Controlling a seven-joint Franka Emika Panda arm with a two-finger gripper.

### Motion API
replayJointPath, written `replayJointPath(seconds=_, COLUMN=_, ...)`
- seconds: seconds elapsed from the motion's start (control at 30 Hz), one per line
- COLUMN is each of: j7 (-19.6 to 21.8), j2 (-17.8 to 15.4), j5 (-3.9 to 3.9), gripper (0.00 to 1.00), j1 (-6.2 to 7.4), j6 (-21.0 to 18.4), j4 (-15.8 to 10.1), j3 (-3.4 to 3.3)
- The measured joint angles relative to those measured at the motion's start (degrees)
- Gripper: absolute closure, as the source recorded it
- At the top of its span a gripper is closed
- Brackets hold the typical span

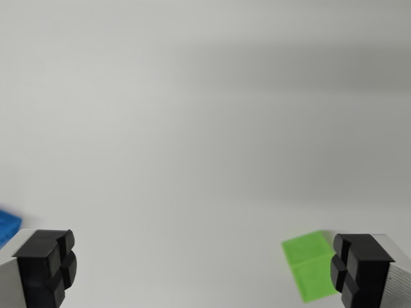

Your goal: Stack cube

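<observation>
A green cube [311, 263] lies on the white surface at the lower right of the wrist view, partly hidden behind the right fingertip [361, 269]. A blue cube [9, 226] shows only as a corner at the left edge, just above the left fingertip [46, 264]. My gripper [204, 268] is open, its two black pads far apart with mostly bare surface between them. The green cube sits just inside the right pad; whether they touch is unclear.
A plain white tabletop [205, 128] fills the rest of the view, with a soft grey shadow band across the upper right.
</observation>
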Motion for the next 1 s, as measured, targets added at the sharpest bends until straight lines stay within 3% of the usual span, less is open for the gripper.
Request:
replayJointPath(seconds=0.37, j7=-2.59, j2=-0.96, j5=0.00, gripper=0.00, j1=-0.47, j6=2.40, j4=-3.40, j3=-0.38)
replayJointPath(seconds=1.0, j7=-9.64, j2=-2.78, j5=0.00, gripper=0.00, j1=-1.93, j6=8.55, j4=-11.60, j3=-1.47)
